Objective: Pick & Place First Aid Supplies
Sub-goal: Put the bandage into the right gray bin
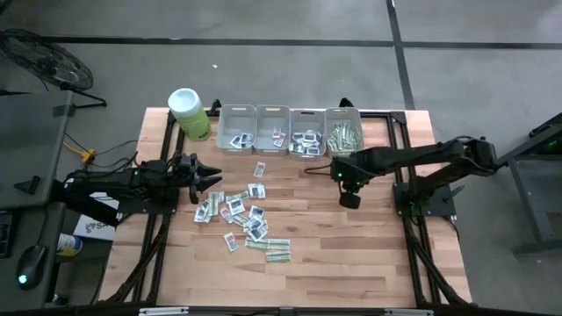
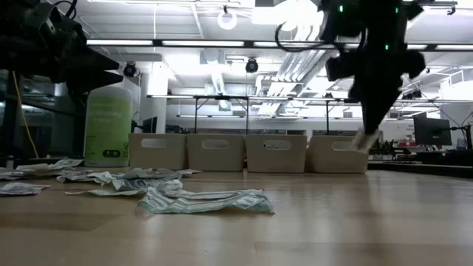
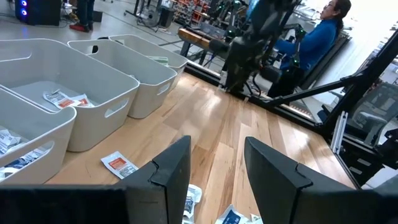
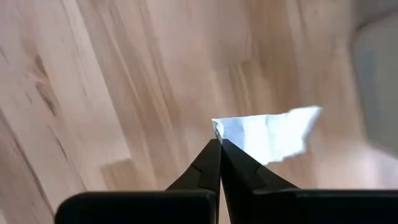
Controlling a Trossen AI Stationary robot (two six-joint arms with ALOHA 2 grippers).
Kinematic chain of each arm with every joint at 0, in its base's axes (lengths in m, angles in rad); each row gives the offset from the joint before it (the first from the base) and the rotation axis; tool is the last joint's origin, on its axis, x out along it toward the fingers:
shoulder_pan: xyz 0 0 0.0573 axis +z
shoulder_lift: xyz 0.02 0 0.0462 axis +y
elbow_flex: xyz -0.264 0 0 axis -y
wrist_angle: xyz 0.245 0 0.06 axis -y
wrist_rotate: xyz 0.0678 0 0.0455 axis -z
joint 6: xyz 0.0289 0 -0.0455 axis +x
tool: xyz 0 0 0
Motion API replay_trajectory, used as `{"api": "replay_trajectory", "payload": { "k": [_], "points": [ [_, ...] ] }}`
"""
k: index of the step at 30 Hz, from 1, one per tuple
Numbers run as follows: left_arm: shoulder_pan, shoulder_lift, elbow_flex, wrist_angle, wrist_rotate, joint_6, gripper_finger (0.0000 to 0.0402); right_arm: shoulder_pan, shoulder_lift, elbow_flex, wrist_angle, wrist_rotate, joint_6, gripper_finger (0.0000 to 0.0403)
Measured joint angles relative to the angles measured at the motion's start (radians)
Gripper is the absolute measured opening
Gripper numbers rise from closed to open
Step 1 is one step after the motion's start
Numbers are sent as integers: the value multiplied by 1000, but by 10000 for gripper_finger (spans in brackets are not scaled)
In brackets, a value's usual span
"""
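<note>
Many small flat packets, white squarish ones and green-and-white strips, lie scattered on the wooden table; they also show in the low view. My right gripper is shut on one white packet. It hangs above the table in front of the rightmost grey bin, as the high view shows. My left gripper is open and empty, held above the table at the left edge of the pile. Its fingers stand apart in the left wrist view. My right gripper pinches the white packet by one edge between its two fingertips. The rest of the packet sticks out past the tips. The fingers point down from above. The packet is lifted clear of the table.
Four grey bins stand in a row at the far edge, each holding some packets. A lime-green canister with a white lid stands left of them. A person in blue sits beyond the table's right side. Bare wood lies at the near right.
</note>
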Motion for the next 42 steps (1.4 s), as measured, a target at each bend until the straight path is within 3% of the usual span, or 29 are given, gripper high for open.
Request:
{"api": "replay_trajectory", "payload": {
  "k": [8, 16, 27, 32, 42],
  "points": [
    [0, 0, 0, 0, 0, 0, 150, 51, 0, 210, -138, 104, -101, 0],
    [0, 0, 0, 0, 0, 0, 150, -16, 0, 281, -159, 129, -310, 0],
    [0, 0, 0, 0, 0, 0, 150, -225, 0, 210, -101, 228, -577, 0],
    [0, 0, 0, 0, 0, 0, 150, -314, 0, 136, 16, 223, -733, 0],
    [0, 0, 0, 0, 0, 0, 150, -444, 0, 2, 231, 265, -874, 0]
  ]
}}
